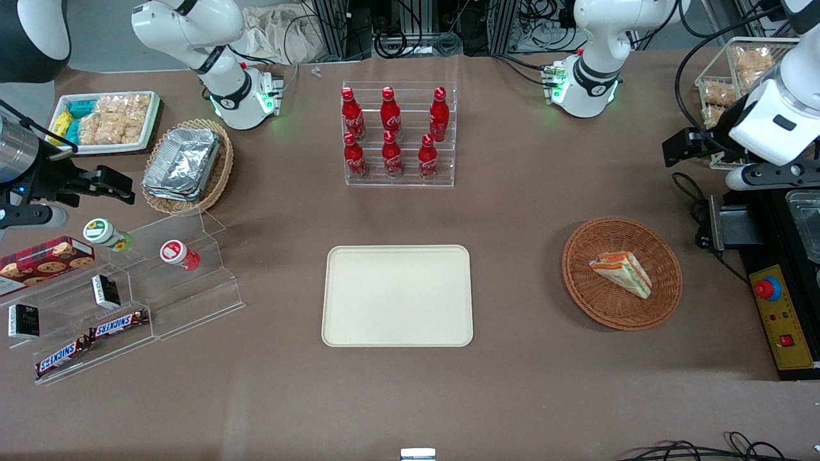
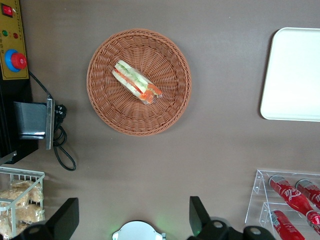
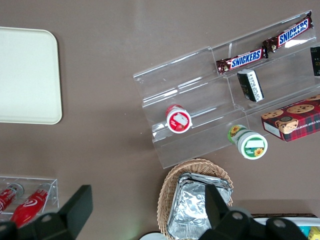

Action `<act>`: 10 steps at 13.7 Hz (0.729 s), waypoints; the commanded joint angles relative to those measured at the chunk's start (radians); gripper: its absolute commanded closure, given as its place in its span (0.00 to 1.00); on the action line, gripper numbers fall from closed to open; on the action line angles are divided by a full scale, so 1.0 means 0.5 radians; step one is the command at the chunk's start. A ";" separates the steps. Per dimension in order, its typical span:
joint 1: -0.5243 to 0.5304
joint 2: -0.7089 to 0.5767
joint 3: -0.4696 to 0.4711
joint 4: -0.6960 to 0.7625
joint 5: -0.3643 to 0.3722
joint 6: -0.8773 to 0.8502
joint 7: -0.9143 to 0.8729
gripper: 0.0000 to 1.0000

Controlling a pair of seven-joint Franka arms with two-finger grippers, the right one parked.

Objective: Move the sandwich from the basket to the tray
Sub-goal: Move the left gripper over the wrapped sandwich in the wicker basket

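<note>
I'm at the very start of this one: the sandwich [image 1: 621,272] lies on its side in the round wicker basket [image 1: 580,282], toward the working arm's end of the bench [image 1: 512,384], and nothing has hold of it. My end effector [image 2: 134,217] hangs well above the bench, off past the basket's rim and farther from the front camera than the basket, its fingers [image 2: 66,216] spread wide with nothing between them. The tray [image 1: 397,296] sits bare, beside the basket and well apart from it, nearer the front camera than the rack of cola bottles [image 1: 392,131].

As I read it, the reach is the step in hand. Next I need to bring the end effector over the wedge, line the fingers across its narrow width (the bread looks soft, so a light squeeze), then descend.
</note>
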 commanded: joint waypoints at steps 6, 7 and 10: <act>-0.017 0.044 0.029 0.044 -0.027 -0.021 -0.179 0.01; -0.005 0.062 0.029 0.025 -0.048 -0.014 -0.289 0.01; 0.005 0.111 0.032 -0.109 -0.049 0.077 -0.575 0.01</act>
